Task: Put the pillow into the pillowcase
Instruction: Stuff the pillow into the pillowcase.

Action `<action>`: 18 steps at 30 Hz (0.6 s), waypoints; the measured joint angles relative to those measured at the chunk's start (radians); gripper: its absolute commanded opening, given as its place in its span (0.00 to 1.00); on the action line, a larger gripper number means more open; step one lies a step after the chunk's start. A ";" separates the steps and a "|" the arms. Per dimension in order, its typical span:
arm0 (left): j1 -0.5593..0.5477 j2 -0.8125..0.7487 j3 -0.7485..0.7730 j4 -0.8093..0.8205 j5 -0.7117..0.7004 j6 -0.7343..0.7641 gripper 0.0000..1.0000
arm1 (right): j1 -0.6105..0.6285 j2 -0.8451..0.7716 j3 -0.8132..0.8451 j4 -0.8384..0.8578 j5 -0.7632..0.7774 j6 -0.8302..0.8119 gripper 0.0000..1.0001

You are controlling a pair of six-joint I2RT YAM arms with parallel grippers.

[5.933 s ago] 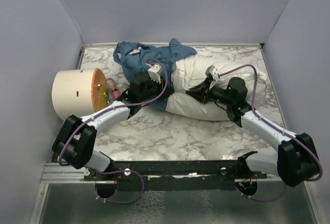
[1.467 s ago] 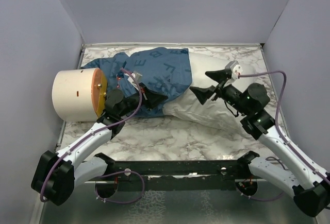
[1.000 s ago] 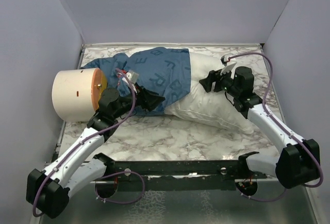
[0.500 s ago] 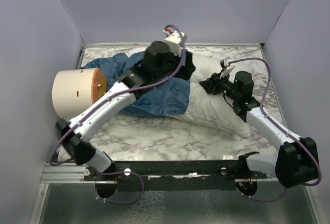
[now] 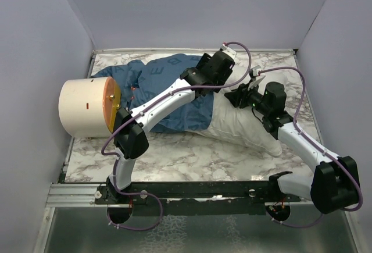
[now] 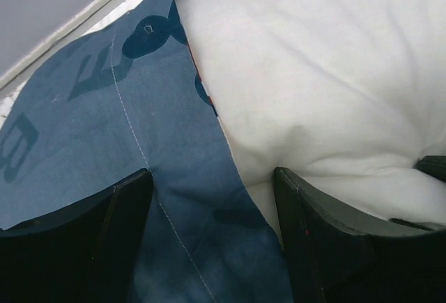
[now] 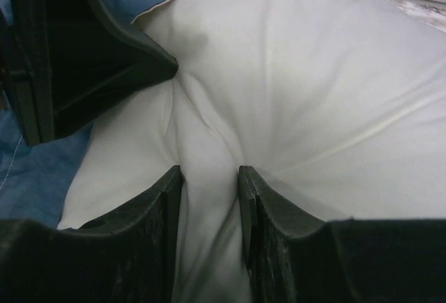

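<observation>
A: Where is the pillow (image 5: 247,129)?
B: It lies on the table (image 5: 174,154), at the back. Its left end is inside the pillowcase (image 5: 165,81). Its right end sticks out.
A: What does the right gripper (image 7: 207,202) do?
B: Its jaws are nearly closed and pinch a fold of the pillow.
A: And the left gripper (image 6: 212,205)?
B: Its jaws are wide apart over the pillowcase's edge, right where it meets the pillow. It holds nothing

Probably a robot lab cell: plain lilac panels (image 5: 192,9) box in a marble-print tabletop (image 5: 192,154) with a metal rail (image 5: 75,192)
</observation>
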 measured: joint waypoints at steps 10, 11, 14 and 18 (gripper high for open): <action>-0.007 -0.021 0.003 -0.041 -0.077 0.042 0.01 | 0.000 0.010 -0.003 0.015 -0.009 0.004 0.36; -0.004 -0.023 0.003 -0.048 -0.083 0.045 0.00 | 0.000 0.013 -0.003 0.017 -0.010 0.004 0.36; 0.007 -0.023 0.007 -0.065 -0.084 0.054 0.00 | 0.000 0.018 -0.003 0.023 -0.011 0.004 0.34; 0.016 -0.023 0.048 -0.092 0.002 0.065 0.00 | 0.000 0.042 -0.002 0.043 -0.020 0.002 0.07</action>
